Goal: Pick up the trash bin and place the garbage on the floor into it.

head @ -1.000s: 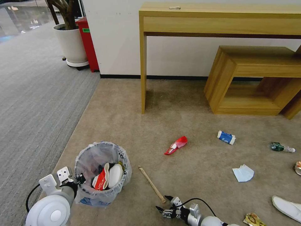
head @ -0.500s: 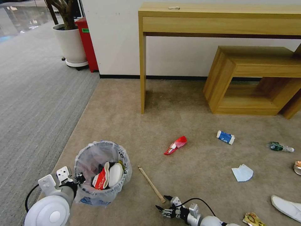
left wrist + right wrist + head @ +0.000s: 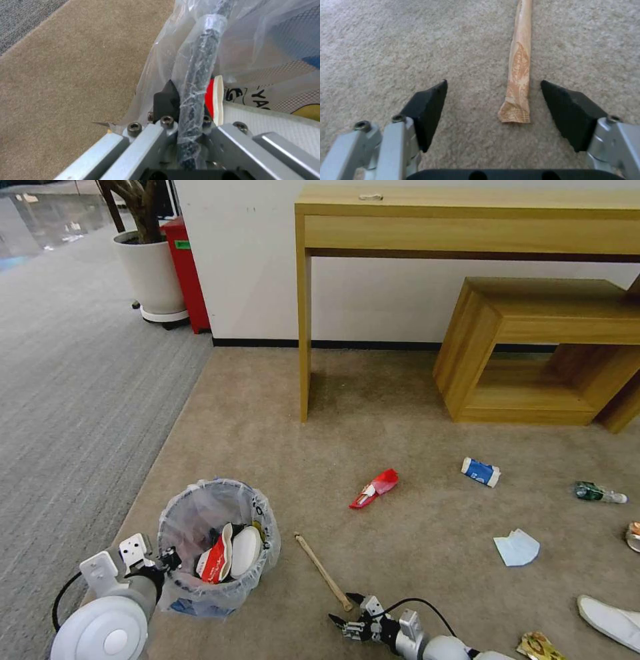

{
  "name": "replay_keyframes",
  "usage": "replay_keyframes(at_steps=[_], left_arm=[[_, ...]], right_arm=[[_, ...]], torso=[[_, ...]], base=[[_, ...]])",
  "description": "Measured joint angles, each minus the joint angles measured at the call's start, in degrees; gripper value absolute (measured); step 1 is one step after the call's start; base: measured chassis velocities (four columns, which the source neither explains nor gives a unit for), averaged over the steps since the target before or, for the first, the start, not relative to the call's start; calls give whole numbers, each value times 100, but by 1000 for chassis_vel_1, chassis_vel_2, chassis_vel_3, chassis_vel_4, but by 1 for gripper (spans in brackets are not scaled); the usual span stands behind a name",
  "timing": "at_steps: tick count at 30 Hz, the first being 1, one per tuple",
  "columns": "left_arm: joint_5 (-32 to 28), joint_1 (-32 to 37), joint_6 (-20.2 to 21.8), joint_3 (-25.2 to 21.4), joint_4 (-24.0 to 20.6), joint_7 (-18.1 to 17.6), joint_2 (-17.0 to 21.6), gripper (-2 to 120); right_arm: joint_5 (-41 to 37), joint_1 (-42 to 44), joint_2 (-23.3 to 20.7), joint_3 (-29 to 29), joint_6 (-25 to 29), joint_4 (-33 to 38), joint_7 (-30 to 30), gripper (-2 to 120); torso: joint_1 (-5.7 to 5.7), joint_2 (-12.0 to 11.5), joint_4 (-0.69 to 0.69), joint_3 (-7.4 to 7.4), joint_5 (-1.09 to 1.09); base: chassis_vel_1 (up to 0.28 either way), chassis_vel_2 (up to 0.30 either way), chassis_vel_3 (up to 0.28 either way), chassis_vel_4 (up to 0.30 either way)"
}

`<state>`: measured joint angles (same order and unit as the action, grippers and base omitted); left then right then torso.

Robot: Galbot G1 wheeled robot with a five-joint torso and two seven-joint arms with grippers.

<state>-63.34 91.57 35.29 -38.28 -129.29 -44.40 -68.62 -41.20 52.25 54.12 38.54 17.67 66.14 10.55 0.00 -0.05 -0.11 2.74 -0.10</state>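
The trash bin (image 3: 217, 543), lined with a crinkled white bag, stands on the beige floor (image 3: 373, 433) at the lower left. It holds a red cup and a white slipper (image 3: 245, 551). My left gripper (image 3: 170, 561) is shut on the bin's bagged rim (image 3: 196, 75). My right gripper (image 3: 343, 608) is open just above the carpet. In the right wrist view the near end of the paper-wrapped stick (image 3: 520, 65) lies between the right gripper's (image 3: 493, 100) black pads. Other garbage lies to the right: a red plastic wrapper (image 3: 375, 488), a blue-white cup (image 3: 481, 471) and a blue mask (image 3: 516, 547).
A small bottle (image 3: 599, 492), a can (image 3: 633, 535), a white slipper (image 3: 610, 620) and a yellow wrapper (image 3: 539, 645) lie at the far right. A wooden desk (image 3: 467, 220) and a low wooden shelf (image 3: 533, 353) stand by the wall. Grey ribbed carpet (image 3: 67, 380) and a planter (image 3: 150, 273) lie left.
My right gripper has crept slightly left, closer around the stick's near end. The bin and my left gripper have stayed put.
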Motion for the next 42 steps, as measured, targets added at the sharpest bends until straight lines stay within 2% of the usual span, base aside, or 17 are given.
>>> replay_keyframes(at_steps=[9, 12, 16, 30, 42], left_arm=[[2, 50, -1, -3, -79, -2, 0, 0], [3, 38, -1, -1, -77, -2, 4, 0], [4, 23, -2, 16, -64, -2, 3, 0], [-12, -24, -4, 57, 2, -2, 18, 0], [-21, -140, -22, 170, 179, 30, 20, 0]], right_arm=[[78, 82, -33, -33, 41, -22, -16, 60], [90, 99, -44, -40, 55, -17, -24, 51], [118, 102, -52, -37, 73, 2, -21, 47], [189, 94, -72, -30, 135, -27, -20, 44], [237, 117, -86, -85, 180, -104, -57, 37]], torso=[[0, 0, 0, -1, -2], [0, 0, -1, -1, -5], [0, 0, -1, 0, 0], [0, 0, 0, 0, 0], [0, 0, 0, 0, -1]], base=[[0, 0, 0, 0], [0, 0, 0, 0], [0, 0, 0, 0], [0, 0, 0, 0], [0, 0, 0, 0]])
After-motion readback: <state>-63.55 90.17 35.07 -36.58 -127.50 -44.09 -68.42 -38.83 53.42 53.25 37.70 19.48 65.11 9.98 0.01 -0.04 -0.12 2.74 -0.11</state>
